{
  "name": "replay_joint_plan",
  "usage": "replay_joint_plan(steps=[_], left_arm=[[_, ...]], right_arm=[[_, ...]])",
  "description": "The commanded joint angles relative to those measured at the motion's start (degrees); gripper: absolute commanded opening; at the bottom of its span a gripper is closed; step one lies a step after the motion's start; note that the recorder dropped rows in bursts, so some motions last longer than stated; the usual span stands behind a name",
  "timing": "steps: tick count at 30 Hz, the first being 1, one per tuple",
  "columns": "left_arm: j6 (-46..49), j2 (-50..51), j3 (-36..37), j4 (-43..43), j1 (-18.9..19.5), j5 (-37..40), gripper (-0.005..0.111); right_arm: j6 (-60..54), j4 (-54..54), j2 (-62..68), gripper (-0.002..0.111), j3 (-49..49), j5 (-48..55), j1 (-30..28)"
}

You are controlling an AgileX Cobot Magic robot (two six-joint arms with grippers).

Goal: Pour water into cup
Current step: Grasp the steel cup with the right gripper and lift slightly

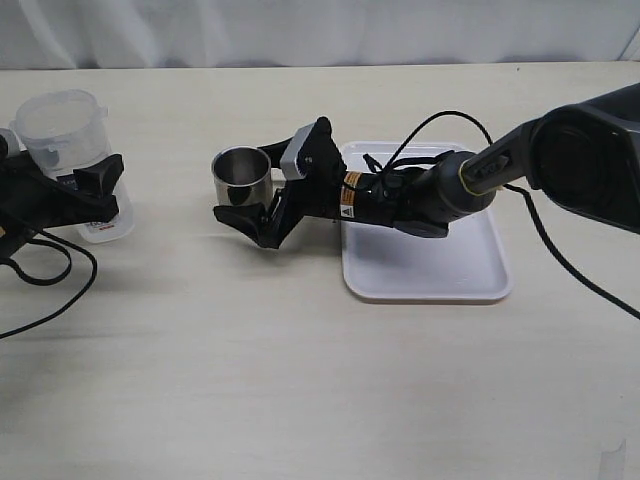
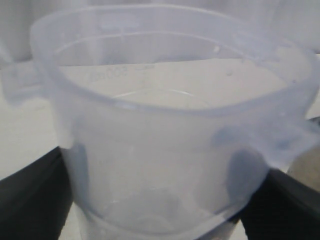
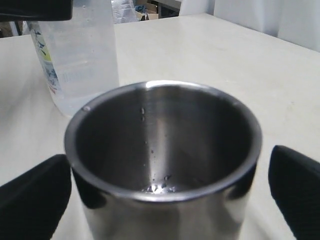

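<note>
Cup [image 1: 241,168] straddled by right gripper [image 1: 250,193], jaws spread; left gripper [image 1: 100,190] clasps jug [image 1: 60,125]; tray [image 1: 440,272] nearby.

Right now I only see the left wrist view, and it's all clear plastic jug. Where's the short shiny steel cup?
Observer: The short brushed-steel cup stands upright on the table. In the exterior view it is to the right of your clear plastic jug and apart from it.
Operator: Is anybody holding it?
Observer: The right gripper has a finger on each side of it. A gap shows beside one finger, so the gripper looks open.
Operator: Is there water in it yet?
Observer: The right wrist view shows only a few droplets near the bottom.
</note>
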Motion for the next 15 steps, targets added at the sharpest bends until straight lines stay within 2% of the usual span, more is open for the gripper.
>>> replay_joint_plan(steps=[1, 5, 7, 12, 15], left_arm=[[-0.4, 0.1, -0.2, 0.0, -0.1, -0.6, 0.0], [-0.4, 0.1, -0.2, 0.0, -0.1, -0.6, 0.0], [-0.4, 0.1, -0.2, 0.0, -0.1, -0.6, 0.0], [-0.4, 0.1, -0.2, 0.0, -0.1, -0.6, 0.0], [-0.4, 0.1, -0.2, 0.0, -0.1, -0.6, 0.0]], right_arm=[[-0.5, 0.5, 0.0, 0.082, -0.3, 0.1, -0.1], [-0.5, 2.3, 0.0, 0.059, -0.3, 3.3, -0.1], [-0.5, 2.3, 0.0, 0.054, -0.3, 4.5, -0.1], [-1.5, 2.2, 0.0, 0.054, -0.3, 4.5, -0.1], [-1.3, 2.2, 0.0, 0.061, -0.3, 5.5, 0.1]])
